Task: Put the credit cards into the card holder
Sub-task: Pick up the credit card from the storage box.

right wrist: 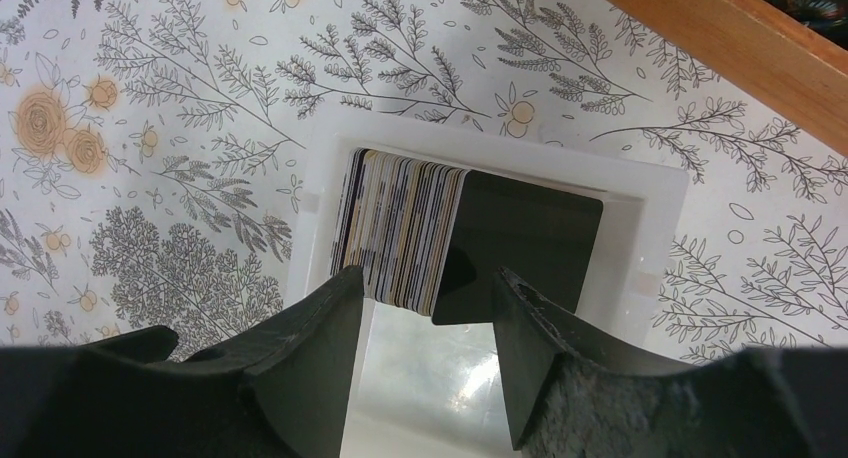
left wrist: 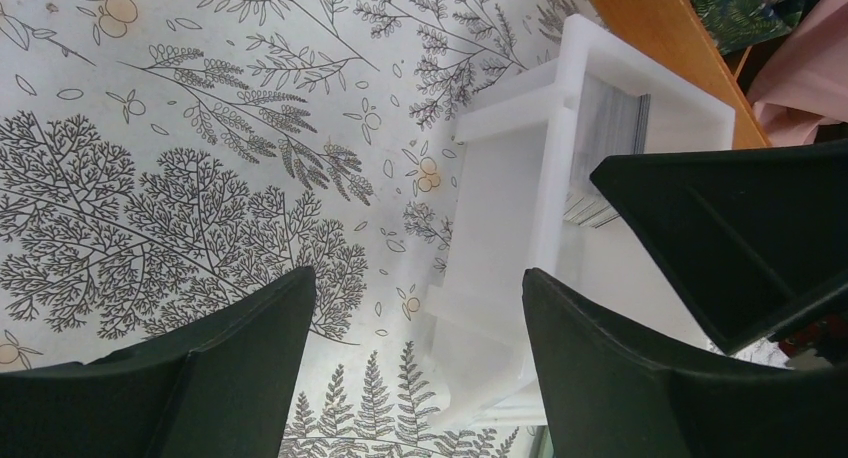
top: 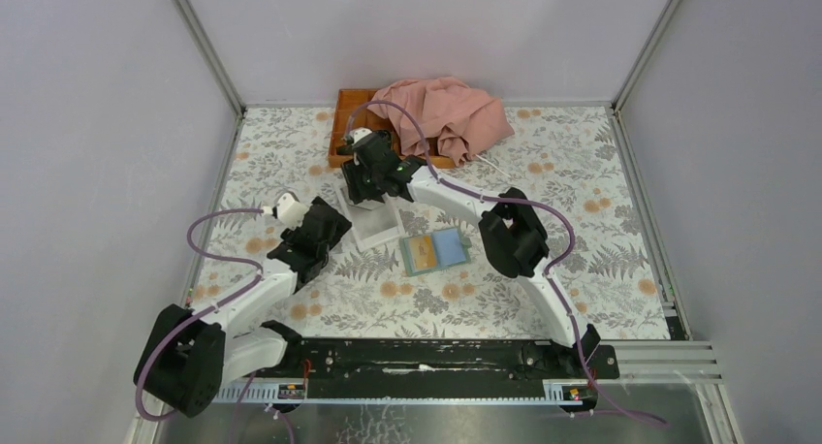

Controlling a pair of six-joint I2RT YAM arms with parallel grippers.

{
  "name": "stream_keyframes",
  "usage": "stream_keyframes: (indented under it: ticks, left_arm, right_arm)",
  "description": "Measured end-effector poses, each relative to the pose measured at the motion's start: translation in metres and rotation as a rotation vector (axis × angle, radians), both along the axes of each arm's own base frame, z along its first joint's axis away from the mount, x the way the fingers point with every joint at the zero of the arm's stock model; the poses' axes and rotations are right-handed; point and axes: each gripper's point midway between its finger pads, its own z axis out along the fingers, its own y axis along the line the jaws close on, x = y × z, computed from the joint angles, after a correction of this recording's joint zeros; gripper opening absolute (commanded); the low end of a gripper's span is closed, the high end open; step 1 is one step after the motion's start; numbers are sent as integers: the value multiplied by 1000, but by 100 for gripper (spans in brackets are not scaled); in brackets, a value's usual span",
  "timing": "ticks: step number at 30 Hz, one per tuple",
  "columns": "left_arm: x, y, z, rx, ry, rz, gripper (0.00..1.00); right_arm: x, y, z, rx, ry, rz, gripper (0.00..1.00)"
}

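Note:
The credit cards (right wrist: 400, 228) stand on edge as a stack of several in one end of a white open-topped box (right wrist: 640, 193), next to a black plate (right wrist: 530, 243). My right gripper (right wrist: 425, 283) is open and empty just above the stack, over the box (top: 380, 229) in the top view. The cards also show in the left wrist view (left wrist: 612, 128). My left gripper (left wrist: 415, 288) is open and empty, low beside the box's left side (left wrist: 500, 208). The card holder (top: 436, 252) lies open on the table right of the box, orange and pale blue inside.
An orange wooden tray (top: 345, 124) sits at the back, partly under a pink cloth (top: 451, 114). The tray's edge runs close behind the box (right wrist: 720, 28). The right gripper's black finger (left wrist: 740, 238) shows in the left wrist view. The table has a floral cover (top: 582, 173).

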Motion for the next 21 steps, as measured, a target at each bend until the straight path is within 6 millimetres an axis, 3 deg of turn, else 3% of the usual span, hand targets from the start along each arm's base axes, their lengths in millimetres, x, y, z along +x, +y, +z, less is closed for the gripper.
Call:
stream_keyframes:
  ticks: [11,21]
  left_arm:
    - [1,-1,-16,-20,33,-9,80]
    - [2,0,-24,-39,49,-11,79]
  right_arm:
    - [4,-1,-9,30,53,-16,56]
    - [5,1,-9,56,77,-19,47]
